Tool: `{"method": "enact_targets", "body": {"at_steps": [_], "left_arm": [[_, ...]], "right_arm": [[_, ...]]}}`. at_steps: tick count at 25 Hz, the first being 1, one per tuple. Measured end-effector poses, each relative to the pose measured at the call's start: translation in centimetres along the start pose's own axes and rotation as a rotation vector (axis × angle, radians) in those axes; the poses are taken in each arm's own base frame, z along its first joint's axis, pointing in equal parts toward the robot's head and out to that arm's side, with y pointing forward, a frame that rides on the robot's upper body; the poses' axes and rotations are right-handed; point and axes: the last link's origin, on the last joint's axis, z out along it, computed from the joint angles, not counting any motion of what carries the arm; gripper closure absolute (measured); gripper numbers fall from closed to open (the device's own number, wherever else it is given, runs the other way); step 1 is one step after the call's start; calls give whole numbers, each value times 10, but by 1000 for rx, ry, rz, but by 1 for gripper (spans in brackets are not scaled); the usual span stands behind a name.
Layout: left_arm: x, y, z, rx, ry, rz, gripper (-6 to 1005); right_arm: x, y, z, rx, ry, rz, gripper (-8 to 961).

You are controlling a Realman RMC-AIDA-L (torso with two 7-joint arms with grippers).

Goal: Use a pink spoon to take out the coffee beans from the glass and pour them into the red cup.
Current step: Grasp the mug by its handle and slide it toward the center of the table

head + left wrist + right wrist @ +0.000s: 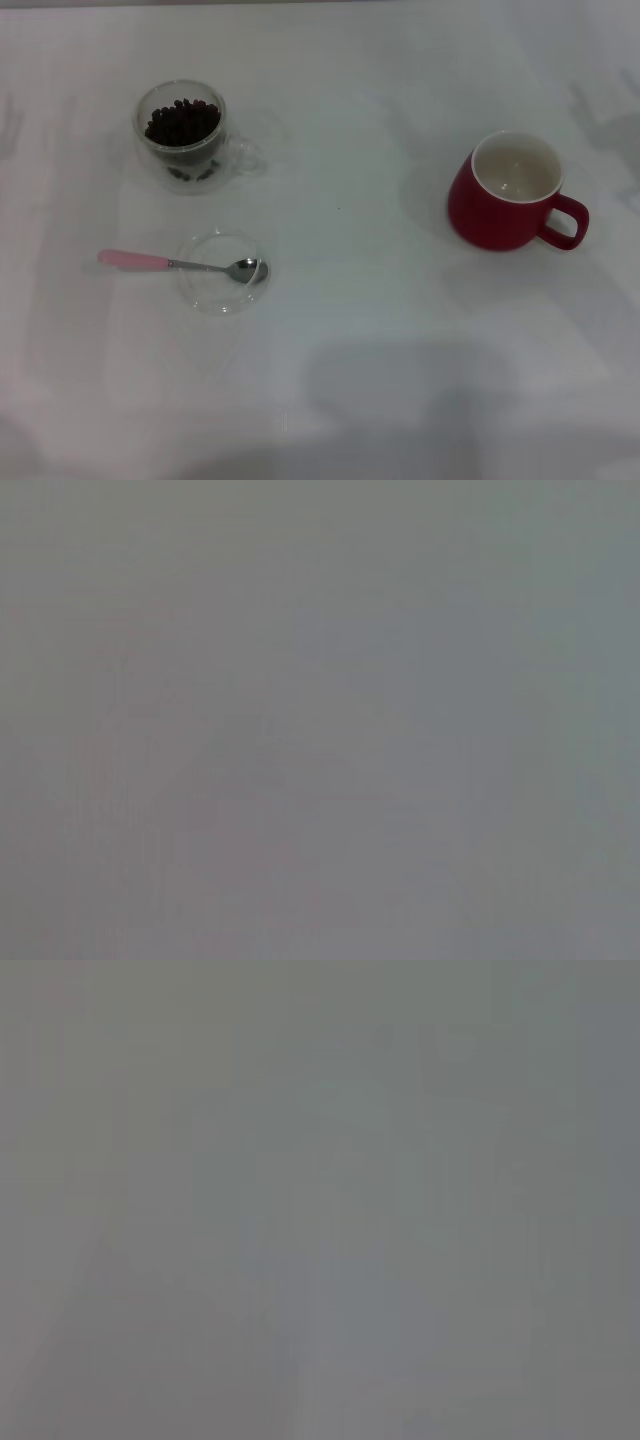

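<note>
Nearest the camera, one shallow clear glass dish [223,272] sits on the white table [360,330], holding the metal bowl of the one pink spoon [180,263]; its pink handle sticks out over the rim toward the robot's left. Behind the dish stands one glass [182,136], roughly half full of coffee beans [183,121]. Well apart on the right stands one red cup [512,192], white inside, nothing in it. Neither claw appears anywhere, so whether released or clenched cannot be told; both wrist views show only blank grey.
</note>
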Motion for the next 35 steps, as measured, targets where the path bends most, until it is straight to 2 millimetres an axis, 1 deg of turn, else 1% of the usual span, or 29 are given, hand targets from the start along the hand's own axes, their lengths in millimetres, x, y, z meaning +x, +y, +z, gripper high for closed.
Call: {"method": "enact_targets", "body": {"at_steps": [7, 12, 16, 20, 27, 32, 35], "left_arm": [[1, 2, 5, -6, 0, 0, 123], [1, 4, 9, -10, -10, -1, 122], [0, 4, 7, -8, -13, -1, 122], [-2, -1, 2, 3, -22, 3, 122], [-4, -10, -7, 23, -27, 16, 123], [-4, -17, -11, 45, -30, 21, 123], [-2, -23, -11, 57, -19, 36, 122]], "right_arm": [[-1, -2, -3, 15, -1, 2, 227], [1, -2, 3, 12, 3, -3, 227], [2, -1, 8, 8, 7, 2, 228], [4, 0, 7, 11, 15, 14, 228], [10, -1, -3, -9, 76, 69, 229], [14, -8, -13, -111, 186, 157, 229], [15, -11, -26, -175, 261, 180, 230]]}}
